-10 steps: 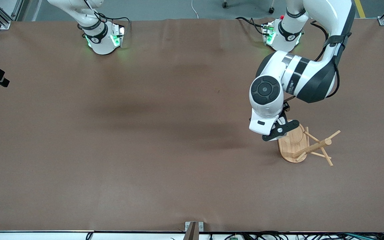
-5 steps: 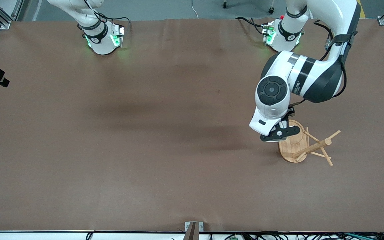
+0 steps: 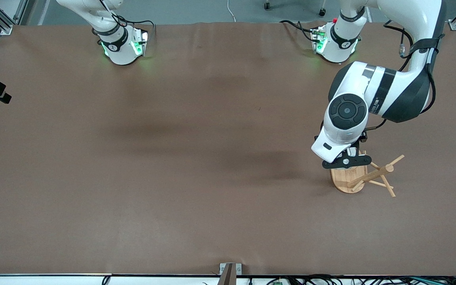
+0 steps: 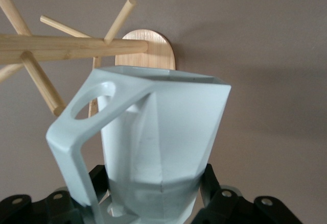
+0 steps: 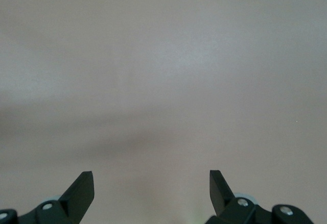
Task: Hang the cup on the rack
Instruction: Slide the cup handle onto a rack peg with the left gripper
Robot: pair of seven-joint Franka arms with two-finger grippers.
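Your left gripper (image 4: 153, 203) is hanging over the rack (image 3: 364, 176), which is standing toward the left arm's end of the table (image 3: 172, 158). In the left wrist view it is grasping the cup (image 4: 158, 142) by the narrow bottom end, one black finger (image 4: 207, 183) pressing on each side of the tapering white body. You are holding the cup in the air with its wide polygonal rim pointing away from the gripper and toward the rack's flat base (image 4: 145, 50).

The cup's blocky handle (image 4: 84, 127), with its round hole, is lying just beside the rack's pegs (image 4: 43, 86). Whether any peg is touching the handle or passing through the hole cannot be told; the hole is showing part of a wooden peg through it. The central post (image 4: 66, 48) is running crosswise past the cup's rim.

In the front view the left arm's wrist is covering the cup and the part of the rack's base farther from the camera, so the cup is not showing there; only the post (image 3: 376, 173) and several pegs are sticking out beside the arm.

Your right gripper (image 5: 152, 183) is waiting with its fingers spread apart over bare table, grasping nothing. In the front view it is out of sight.
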